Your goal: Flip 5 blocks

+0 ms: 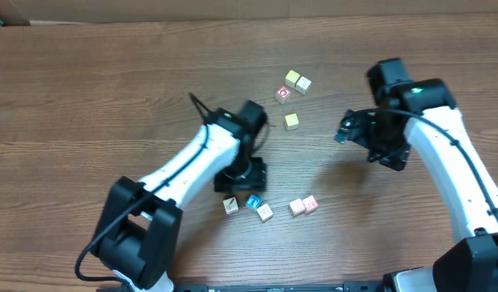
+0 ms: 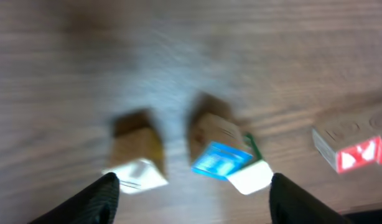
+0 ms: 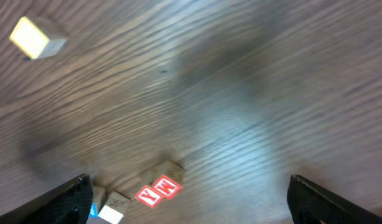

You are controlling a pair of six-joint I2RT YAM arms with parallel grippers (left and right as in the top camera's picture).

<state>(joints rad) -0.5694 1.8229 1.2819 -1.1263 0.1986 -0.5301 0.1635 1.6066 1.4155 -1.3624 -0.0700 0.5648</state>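
Three blocks point(image 2: 219, 158) crowd under my left gripper point(image 2: 194, 194), spread wide and empty; closing may snag two. Right gripper point(image 3: 188, 193) gapes, empty.

Location type: robotics lab bench. Indicators: brown wood-grain table top point(image 1: 87, 81) spans overhead view; white-and-black jointed left robot arm point(image 1: 184, 162) and matching right robot arm point(image 1: 444, 146) reach in from near edge; exposed black cable point(image 1: 197, 105) loops off left robot arm; small wooden letter cubes point(image 1: 310, 203) lie scattered on surface.
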